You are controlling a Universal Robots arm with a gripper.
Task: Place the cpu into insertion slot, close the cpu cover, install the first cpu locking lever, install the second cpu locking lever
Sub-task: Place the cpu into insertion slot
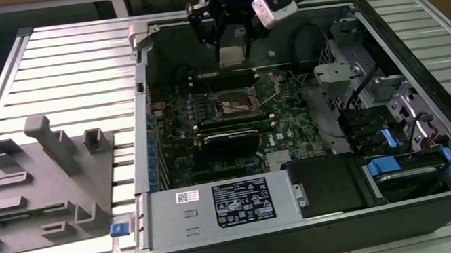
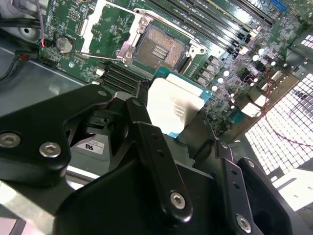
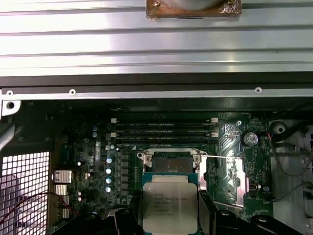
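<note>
While the cpu (image 1: 233,56) hangs above the board (image 1: 182,149), step one is in hand: placing, with the cpu not yet in its socket (image 1: 238,102).

Exterior view. The gripper (image 1: 233,51) is over the far end of the open case (image 1: 375,33), which lies on its side on a ribbed metal worktop (image 1: 59,65). The cpu shows as a pale tab below the black gripper body, well above the socket. A grey moulded fixture (image 1: 41,178) sits on the worktop at the exterior view's left, apart from the case.

Second wrist view. The fingers (image 2: 146,139) are narrowed onto the cpu, pinching it by two opposite edges. They are matt black metal with bolted links. The cpu is flat and square, with a bright metal top and a green rim. Beyond it the socket is open: a dark square bed of fine contacts, nothing in it. The cover (image 2: 86,30) is thrown back beside the socket. It is a thin silvery frame, and green board shows through its window.

First wrist view. The cpu sits just short of the socket, edges roughly parallel to it, not touching. Memory slots (image 3: 164,132) run in dark rows past the socket.

Judgement: seating calls for the cpu centred over the bed, level, corners matched, then a light release. The contacts look fine and would likely bend under a skewed or forced drop. The cover is not yet closed.
</note>
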